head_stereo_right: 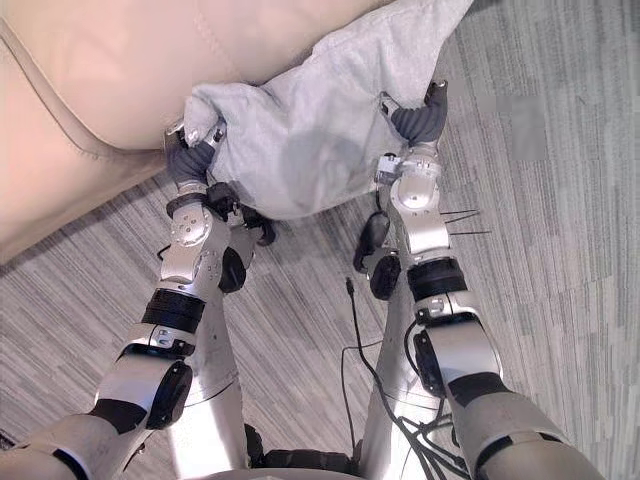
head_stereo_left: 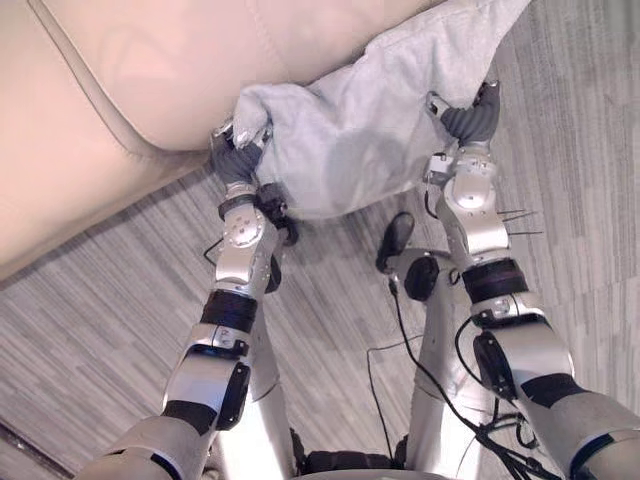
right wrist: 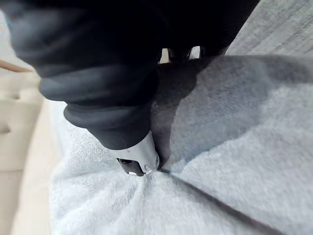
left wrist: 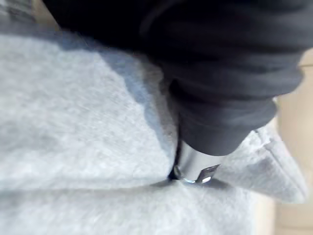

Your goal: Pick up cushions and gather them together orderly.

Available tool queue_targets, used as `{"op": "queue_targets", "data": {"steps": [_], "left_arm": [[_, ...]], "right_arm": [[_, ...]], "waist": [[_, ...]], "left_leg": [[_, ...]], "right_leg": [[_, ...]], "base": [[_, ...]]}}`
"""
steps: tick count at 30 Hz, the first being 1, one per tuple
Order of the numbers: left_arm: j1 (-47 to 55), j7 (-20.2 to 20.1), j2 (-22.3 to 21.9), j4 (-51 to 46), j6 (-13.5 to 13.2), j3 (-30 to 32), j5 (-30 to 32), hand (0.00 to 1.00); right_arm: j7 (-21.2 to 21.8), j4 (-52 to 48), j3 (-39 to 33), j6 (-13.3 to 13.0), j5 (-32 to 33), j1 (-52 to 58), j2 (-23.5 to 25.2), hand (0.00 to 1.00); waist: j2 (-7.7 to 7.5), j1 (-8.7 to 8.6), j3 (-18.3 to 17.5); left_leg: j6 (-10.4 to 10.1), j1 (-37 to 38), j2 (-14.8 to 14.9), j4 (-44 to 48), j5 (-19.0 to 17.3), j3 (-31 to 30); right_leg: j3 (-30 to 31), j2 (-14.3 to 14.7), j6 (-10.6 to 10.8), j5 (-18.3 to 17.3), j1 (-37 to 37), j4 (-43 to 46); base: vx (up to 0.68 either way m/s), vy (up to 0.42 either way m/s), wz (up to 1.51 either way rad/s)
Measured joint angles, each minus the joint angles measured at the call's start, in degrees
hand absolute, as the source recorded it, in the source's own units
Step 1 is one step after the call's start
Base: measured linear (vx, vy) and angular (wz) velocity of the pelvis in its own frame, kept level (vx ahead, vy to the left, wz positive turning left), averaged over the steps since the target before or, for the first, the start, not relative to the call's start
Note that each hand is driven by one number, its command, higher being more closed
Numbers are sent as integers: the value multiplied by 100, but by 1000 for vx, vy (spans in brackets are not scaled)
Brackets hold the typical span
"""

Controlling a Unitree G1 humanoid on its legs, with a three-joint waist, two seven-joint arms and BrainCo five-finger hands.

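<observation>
A light grey cushion [head_stereo_left: 350, 130] hangs between my two hands, its upper part resting against the front edge of a beige sofa [head_stereo_left: 120, 90]. My left hand [head_stereo_left: 237, 150] grips the cushion's left corner, and its wrist view has a silver finger [left wrist: 195, 169] dug into the fuzzy cloth [left wrist: 73, 122]. My right hand [head_stereo_left: 470, 120] holds the cushion's right edge. There a silver-tipped finger [right wrist: 139, 159] presses in and creases fan out across the cloth [right wrist: 234, 147]. Both hands are shut on the cushion, one at each side.
The sofa's seat cushions, with a seam between them, take up the far left. Grey striped carpet [head_stereo_left: 100, 320] covers the floor below the cushion and off to the right [head_stereo_left: 580, 150].
</observation>
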Motion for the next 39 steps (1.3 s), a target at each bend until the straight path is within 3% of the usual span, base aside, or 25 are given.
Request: {"op": "queue_targets", "data": {"steps": [3,4,5,11,15,18,21,25,28,30,31,32,34,35,37,38,39], "left_arm": [[181,-19,-40,-387,-153,-33,56,100],[393,-42,-105,-440,-203,-164,57,100],[785,-124,-195,-538,-280,-287,119,100],[2096,-168,-281,-1156,-533,-352,162,100],[3203,-338,-257,-1110,-574,-378,162,100],[3572,-481,23,-767,-584,-622,163,100],[3880,-631,153,-762,-582,-707,164,100],[4330,-758,286,-763,-585,-652,164,100],[4649,-839,283,-762,-565,-607,164,100],[4773,-907,285,-725,-480,-610,166,100],[4810,-951,297,-656,-469,-612,168,100],[4823,-961,317,-591,-449,-610,172,100],[4803,-961,384,-584,-445,-599,179,100],[4791,-961,421,-578,-444,-601,221,100],[4778,-980,459,-555,-443,-662,313,100],[4683,-1006,502,-413,-440,-837,378,100],[4627,-1021,495,-325,-419,-924,383,100]], "right_arm": [[30,-560,0,-136,23,504,201,100],[51,-648,12,-142,43,814,291,100],[63,-735,96,-191,44,1229,344,100],[374,-1642,581,-380,41,2381,380,100],[767,-1601,948,-429,29,3211,399,100],[1045,-1177,1017,-442,29,3485,285,100],[1217,-1102,1132,-430,29,3817,128,100],[1386,-1099,1384,-392,30,3980,78,100],[1495,-1003,1488,-391,22,3982,62,100],[1586,-881,1494,-377,2,4000,15,100],[1597,-880,1534,-355,-15,4028,-31,100],[1647,-864,1628,-357,-19,4077,-106,100],[1714,-854,1706,-356,-19,4082,-152,100],[1769,-828,1720,-356,-19,4114,-215,100],[1811,-827,1701,-357,-19,4245,-261,100],[1813,-828,1604,-357,-19,4437,-309,100],[1813,-825,1540,-355,-19,4529,-330,100]], "waist": [[-31,-19,-42],[-39,-23,-249],[-46,-21,-756],[-183,20,-878],[-370,38,-1340],[-381,31,-1452],[-400,26,-1559],[-408,127,-1664],[-401,159,-1665],[-401,152,-1665],[-397,123,-1660],[-286,86,-1612],[-294,0,-1617],[-289,-9,-1613],[-322,-162,-1634],[-448,-321,-1712],[-424,-353,-1710]], "left_leg": [[-133,711,5,-484,91,35],[-174,1031,-14,-703,117,62],[-204,1143,-19,-925,134,117],[-213,3059,-134,-1739,227,366],[-220,4171,-499,-2627,282,495],[-203,4830,-804,-3250,480,425],[-216,5095,-905,-3446,514,221],[-209,5337,-927,-3437,466,231],[-215,5468,-865,-3132,71,134],[-170,5574,-891,-2983,-195,-30],[-114,5683,-899,-3029,-273,-155],[-103,5805,-901,-3142,-281,-290],[-83,5913,-920,-3383,-268,-503],[-59,6039,-955,-3583,-244,-609],[-114,6133,-1145,-3656,-206,-879],[-156,6162,-1416,-3590,-227,-1170],[-203,6177,-1499,-3551,-258,-1321]], "right_leg": [[-147,89,-44,110,746,-515],[-215,110,-41,112,1090,-750],[-294,111,-25,124,1229,-1018],[-487,129,125,223,3309,-2143],[-559,38,324,339,4442,-3076],[-779,-31,409,399,5199,-3613],[-1042,-27,425,436,5707,-3961],[-991,12,366,557,6003,-4032],[-867,3,364,562,5954,-3379],[-674,-47,111,721,5811,-2658],[-501,-89,-179,952,5589,-2056],[-277,1,-60,614,5261,-1799],[15,328,-15,439,5046,-2517],[242,566,165,573,4888,-3276],[606,658,453,956,4940,-4248],[904,508,448,1235,4962,-4551],[891,453,394,1482,4993,-4420]], "base": [[26,-53,1],[111,-56,15],[99,-46,19],[195,-4,15],[223,51,19],[179,14,39],[166,0,49],[93,21,8],[54,22,1],[29,92,23],[40,73,35],[48,30,47],[73,-19,59],[128,-46,57],[192,-113,108],[204,-169,159],[237,-236,158]]}}
